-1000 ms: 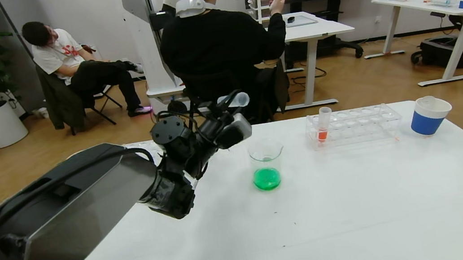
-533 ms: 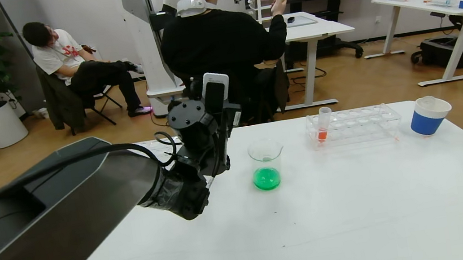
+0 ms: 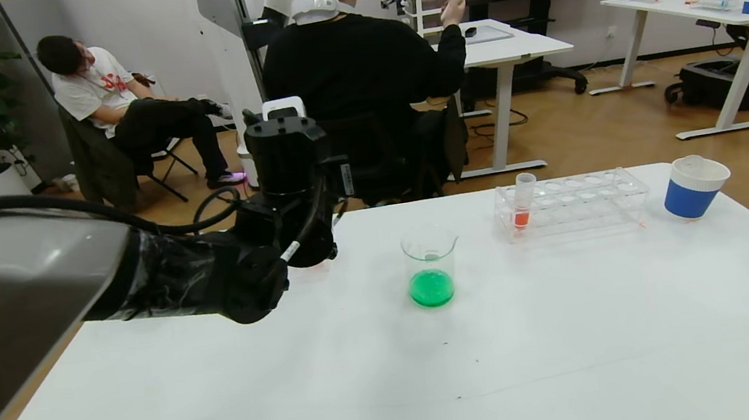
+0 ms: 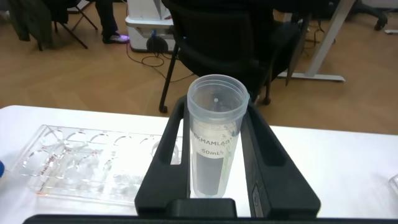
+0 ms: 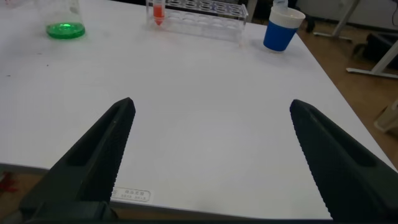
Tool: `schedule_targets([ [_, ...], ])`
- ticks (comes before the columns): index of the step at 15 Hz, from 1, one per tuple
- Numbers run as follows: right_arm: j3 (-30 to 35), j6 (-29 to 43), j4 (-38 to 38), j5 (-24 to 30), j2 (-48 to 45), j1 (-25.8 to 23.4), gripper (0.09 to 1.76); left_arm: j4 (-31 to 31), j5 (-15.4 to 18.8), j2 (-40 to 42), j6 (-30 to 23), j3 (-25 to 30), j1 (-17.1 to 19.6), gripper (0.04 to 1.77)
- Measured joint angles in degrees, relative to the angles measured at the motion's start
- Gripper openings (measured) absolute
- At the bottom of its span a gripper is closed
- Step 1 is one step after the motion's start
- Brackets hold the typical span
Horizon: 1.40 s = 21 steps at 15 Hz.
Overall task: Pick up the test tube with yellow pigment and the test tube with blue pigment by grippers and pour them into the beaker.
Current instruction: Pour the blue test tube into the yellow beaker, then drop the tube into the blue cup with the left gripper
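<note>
White tabletop [image 3: 586,356] fills most of what we see, with an office and seated people behind it. We take the beaker [image 3: 431,264] as our landmark: it stands near the table's middle with green liquid pooled in its base, so by our reading both pigments are already mixed in it.

Our left gripper [image 4: 214,186] sits to the left of the beaker and slightly farther back, its fingers clamped on an emptied test tube [image 4: 214,143]. The tube stands upright, long axis vertical, mouth up, nothing visible inside. Just beyond it, on the side away from the beaker, lies a clear tube rack [image 4: 93,165]; we judge the coming move is to carry the tube left past it to a blue-and-white paper cup, so the target is beyond the rack, to the left of the gripper.

To the right of the beaker stands a second rack [image 3: 571,203] holding one tube of orange-red liquid [image 3: 521,202], then a blue paper cup [image 3: 693,186]. Our right gripper [image 5: 208,155] hangs spread wide and empty at the near edge, well apart from the beaker.
</note>
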State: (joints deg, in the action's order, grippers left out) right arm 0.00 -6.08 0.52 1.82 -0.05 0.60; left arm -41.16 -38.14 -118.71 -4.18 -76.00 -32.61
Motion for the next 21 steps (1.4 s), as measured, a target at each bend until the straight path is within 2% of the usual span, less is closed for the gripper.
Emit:
schedule_targets([
  [3, 0.0, 0.0, 0.0, 0.0, 0.0, 0.0, 1.74, 0.1, 0.4, 3.3, -0.1, 1.4, 2.1, 0.5],
  [6, 0.0, 0.0, 0.0, 0.0, 0.0, 0.0, 1.74, -0.3, 1.7, 6.4, -0.2, 4.3, 7.2, 0.5],
  [9, 0.0, 0.0, 0.0, 0.0, 0.0, 0.0, 1.74, -0.8, 7.3, 10.0, -0.3, 9.3, 16.4, 0.5],
  [13, 0.0, 0.0, 0.0, 0.0, 0.0, 0.0, 1.74, -3.7, 18.1, 13.4, 0.3, 16.3, 30.8, 0.5],
  [15, 0.0, 0.0, 0.0, 0.0, 0.0, 0.0, 1.74, -4.5, 20.0, 13.5, 0.6, 17.3, 35.7, 0.5],
  [17, 0.0, 0.0, 0.0, 0.0, 0.0, 0.0, 1.74, -4.7, 20.2, 12.9, 0.7, 17.2, 38.1, 0.5],
  [21, 0.0, 0.0, 0.0, 0.0, 0.0, 0.0, 1.74, -6.2, 20.0, 9.3, 0.9, 15.5, 40.1, 0.5],
])
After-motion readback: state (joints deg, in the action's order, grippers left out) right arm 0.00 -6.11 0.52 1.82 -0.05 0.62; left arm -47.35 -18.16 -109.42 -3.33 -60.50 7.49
